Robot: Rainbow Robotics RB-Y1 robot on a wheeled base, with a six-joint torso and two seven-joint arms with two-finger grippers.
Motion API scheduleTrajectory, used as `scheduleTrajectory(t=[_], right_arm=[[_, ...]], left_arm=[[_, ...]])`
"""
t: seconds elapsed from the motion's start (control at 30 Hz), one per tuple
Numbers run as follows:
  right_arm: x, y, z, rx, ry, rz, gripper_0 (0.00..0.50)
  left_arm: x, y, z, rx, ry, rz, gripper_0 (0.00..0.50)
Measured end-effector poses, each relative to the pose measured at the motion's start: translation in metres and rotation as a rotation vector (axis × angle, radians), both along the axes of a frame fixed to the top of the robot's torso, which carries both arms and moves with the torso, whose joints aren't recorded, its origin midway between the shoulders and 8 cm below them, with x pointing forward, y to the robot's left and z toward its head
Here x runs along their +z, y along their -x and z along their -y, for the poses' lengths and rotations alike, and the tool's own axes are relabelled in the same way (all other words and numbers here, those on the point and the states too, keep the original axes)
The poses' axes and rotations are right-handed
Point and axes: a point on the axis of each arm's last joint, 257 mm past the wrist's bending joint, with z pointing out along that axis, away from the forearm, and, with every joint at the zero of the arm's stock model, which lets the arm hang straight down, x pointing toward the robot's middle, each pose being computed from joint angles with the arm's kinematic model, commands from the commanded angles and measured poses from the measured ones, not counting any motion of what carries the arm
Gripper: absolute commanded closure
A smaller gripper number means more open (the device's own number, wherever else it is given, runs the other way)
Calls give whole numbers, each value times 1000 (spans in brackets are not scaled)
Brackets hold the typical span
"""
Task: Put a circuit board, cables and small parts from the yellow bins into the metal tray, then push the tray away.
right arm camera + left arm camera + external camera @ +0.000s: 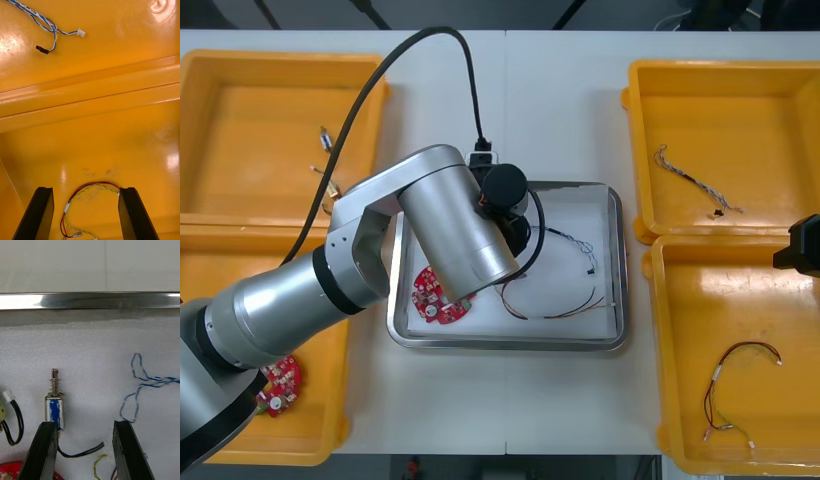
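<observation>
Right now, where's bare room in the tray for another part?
Bare: white strip along the metal tray's far rim, beyond the small metal part and blue and white cable, plus the gap between those two, ahead of the left gripper. Crowded: the near side, with circuit board and red and yellow cable. Right gripper parked over a yellow bin.

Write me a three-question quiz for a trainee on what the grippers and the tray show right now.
1. True or false: the left gripper is open over the metal tray.
2. Which cable lies in the bin beneath the open right gripper, seen between its fingers? A black; B twisted blue and white; C red and yellow.
3. How many circuit boards can be seen in the tray?

Key: 1 true; 2 C; 3 one.
</observation>
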Motion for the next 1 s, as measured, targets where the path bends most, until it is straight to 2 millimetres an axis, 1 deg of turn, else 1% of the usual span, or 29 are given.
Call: scheduleTrajectory(t=[0.07, 0.17, 0.23, 0.3, 0.33, 0.4, 0.47, 0.6, 0.7, 0.77, 0.87, 1.0], right_arm=[[0, 0, 0, 0, 0, 0, 0], [0, 0, 0, 0, 0, 0, 0], [0, 0, 0, 1, 0, 0, 0], [0, 0, 0, 1, 0, 0, 0], [0, 0, 0, 1, 0, 1, 0], [0, 0, 0, 1, 0, 0, 0], [0, 0, 0, 1, 0, 1, 0], [0, 0, 0, 2, 0, 1, 0], [0, 0, -1, 2, 0, 1, 0], [0, 0, -1, 3, 0, 0, 0], [-1, 0, -2, 7, 0, -2, 0], [-2, 1, -11, 27, -12, -12, 0]], left_arm=[[6, 10, 7, -14, 18, -16, 61], [19, 29, 10, -28, 44, -60, 44], [31, 40, 8, -33, 62, -87, 26], [47, 50, 0, -41, 78, -112, 0], [54, 53, -4, -44, 85, -120, 0], [70, 60, -19, -54, 99, -136, 0], [84, 65, -38, -56, 104, -149, 0], [109, 69, -83, -32, 103, -167, 0], [125, 68, -118, 11, 92, -176, 0], [132, 68, -141, 48, 67, -176, 0], [137, 67, -173, 105, 13, -171, 0], [143, 65, -207, 171, -37, -162, 0]])
